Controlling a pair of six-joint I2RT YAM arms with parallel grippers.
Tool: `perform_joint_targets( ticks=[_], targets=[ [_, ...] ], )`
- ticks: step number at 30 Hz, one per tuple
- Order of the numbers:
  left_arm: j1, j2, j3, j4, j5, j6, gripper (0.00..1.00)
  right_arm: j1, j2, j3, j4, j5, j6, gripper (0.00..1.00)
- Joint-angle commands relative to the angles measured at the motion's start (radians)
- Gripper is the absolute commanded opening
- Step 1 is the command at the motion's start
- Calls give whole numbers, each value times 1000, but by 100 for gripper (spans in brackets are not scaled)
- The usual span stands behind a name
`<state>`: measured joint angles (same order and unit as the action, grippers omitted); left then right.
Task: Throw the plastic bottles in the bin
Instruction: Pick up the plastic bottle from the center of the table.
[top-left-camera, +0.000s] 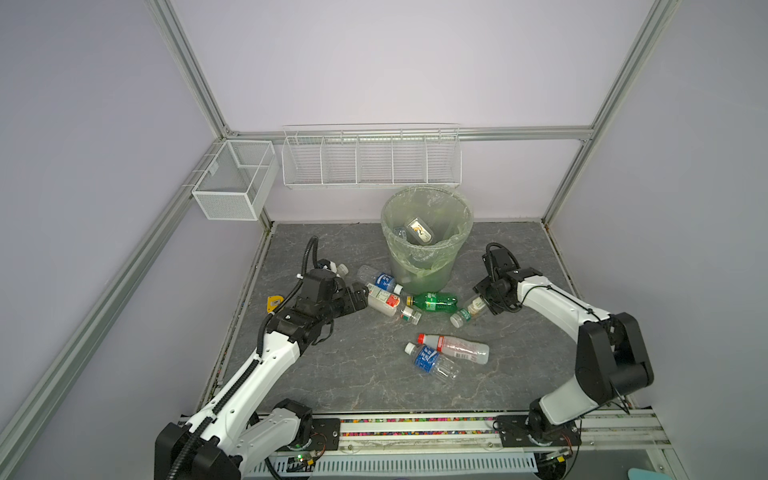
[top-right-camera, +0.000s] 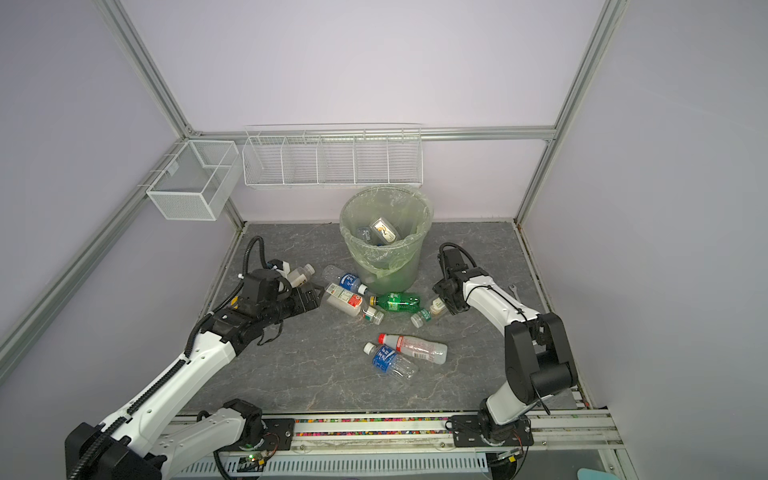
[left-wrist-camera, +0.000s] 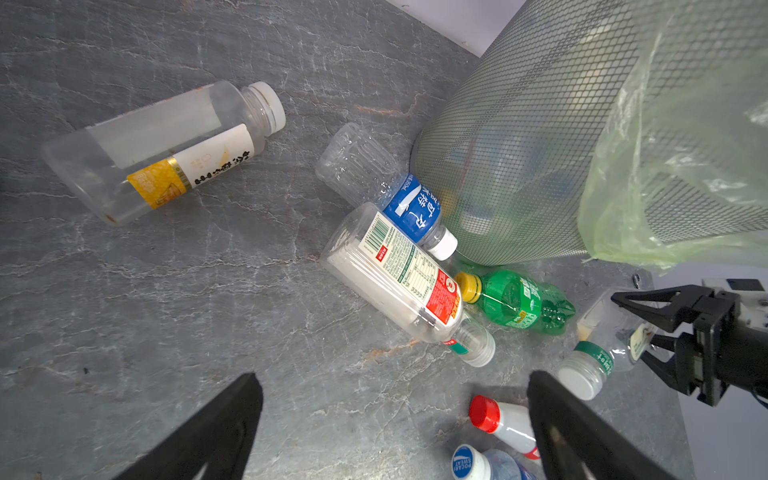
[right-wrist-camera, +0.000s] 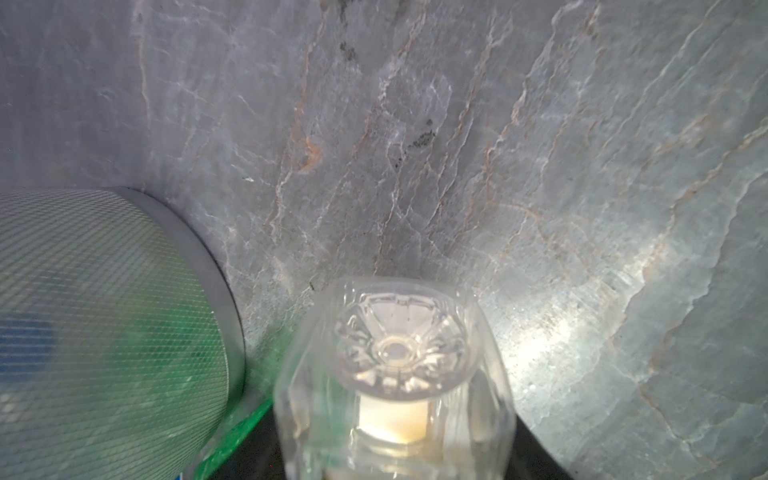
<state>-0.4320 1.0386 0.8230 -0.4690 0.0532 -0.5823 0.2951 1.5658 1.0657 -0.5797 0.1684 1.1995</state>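
The bin (top-left-camera: 432, 270) stands at the back middle of the grey table, with a bottle (top-left-camera: 419, 232) lying in it. Several plastic bottles lie in front of it: a blue-labelled one (top-left-camera: 380, 280), a red-and-white labelled one (top-left-camera: 382, 301), a green one (top-left-camera: 434, 302), a red-capped one (top-left-camera: 455, 347) and another blue one (top-left-camera: 430, 359). My left gripper (left-wrist-camera: 395, 376) is open just short of the red-and-white bottle (left-wrist-camera: 399, 278), holding nothing. My right gripper (top-left-camera: 480, 305) is part open around a clear white-capped bottle (right-wrist-camera: 399, 374) right of the green one. A yellow-labelled bottle (left-wrist-camera: 166, 153) lies behind the left arm.
A white mesh box (top-left-camera: 235, 178) and a long white wire rack (top-left-camera: 370, 160) hang on the left and back frames above the table. A small yellow item (top-left-camera: 273, 302) lies by the table's left edge, and a wrench (top-right-camera: 513, 289) lies behind the right arm.
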Motion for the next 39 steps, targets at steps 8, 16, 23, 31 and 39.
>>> perform_joint_targets(
  ticks=[8,16,23,31,39],
  targets=[
    [4,-8,16,2,-2,-2,99,-40,-177,-35,-64,44,-106,58],
    [4,8,28,-10,-42,-2,99,-46,-199,26,-97,-40,-355,52],
    [4,63,63,6,-30,-16,99,-47,-266,28,-104,-73,-454,51],
    [5,114,87,26,-28,-19,99,-45,-362,37,-117,-97,-538,51],
    [8,180,117,61,-10,-21,99,-47,-454,47,-84,-155,-591,45]
  ],
)
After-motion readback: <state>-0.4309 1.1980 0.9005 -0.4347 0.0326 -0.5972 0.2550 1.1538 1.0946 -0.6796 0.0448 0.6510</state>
